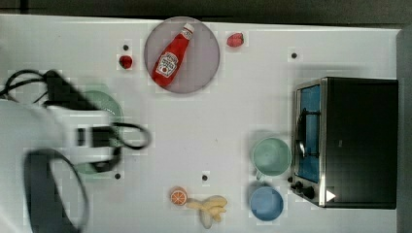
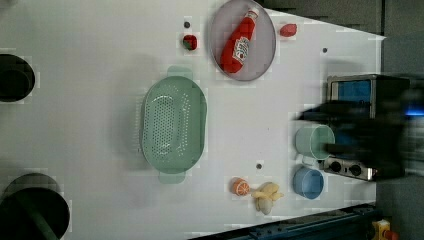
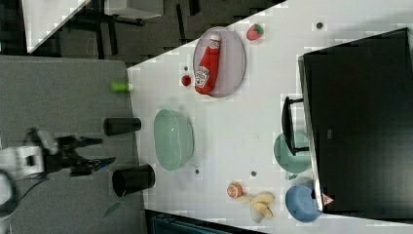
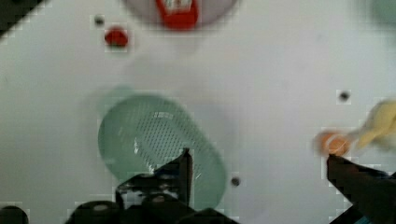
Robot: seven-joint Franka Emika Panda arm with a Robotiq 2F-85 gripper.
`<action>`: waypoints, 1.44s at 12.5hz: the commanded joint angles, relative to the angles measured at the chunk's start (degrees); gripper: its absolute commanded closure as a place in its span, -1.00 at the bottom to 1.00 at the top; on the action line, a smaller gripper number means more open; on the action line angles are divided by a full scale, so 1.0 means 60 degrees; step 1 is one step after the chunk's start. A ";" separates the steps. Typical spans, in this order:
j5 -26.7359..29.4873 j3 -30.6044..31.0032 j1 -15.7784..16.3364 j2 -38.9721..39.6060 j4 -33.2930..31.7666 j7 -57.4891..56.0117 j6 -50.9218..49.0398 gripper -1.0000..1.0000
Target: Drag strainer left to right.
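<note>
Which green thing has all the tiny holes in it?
The strainer, the big pale green oval bowl dotted with small holes, alone in the table's middle. The green mug beside the blue bowl is smooth, smaller and has no holes.

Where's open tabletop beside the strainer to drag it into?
Bare table runs from the strainer toward the green mug and toaster oven. Crowded edges: plate with ketchup bottle; orange slice, bananas, blue bowl.
</note>
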 commanded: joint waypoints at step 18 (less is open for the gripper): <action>-0.2992 0.0477 0.0469 0.6462 -0.1539 1.0595 0.6690 -1.00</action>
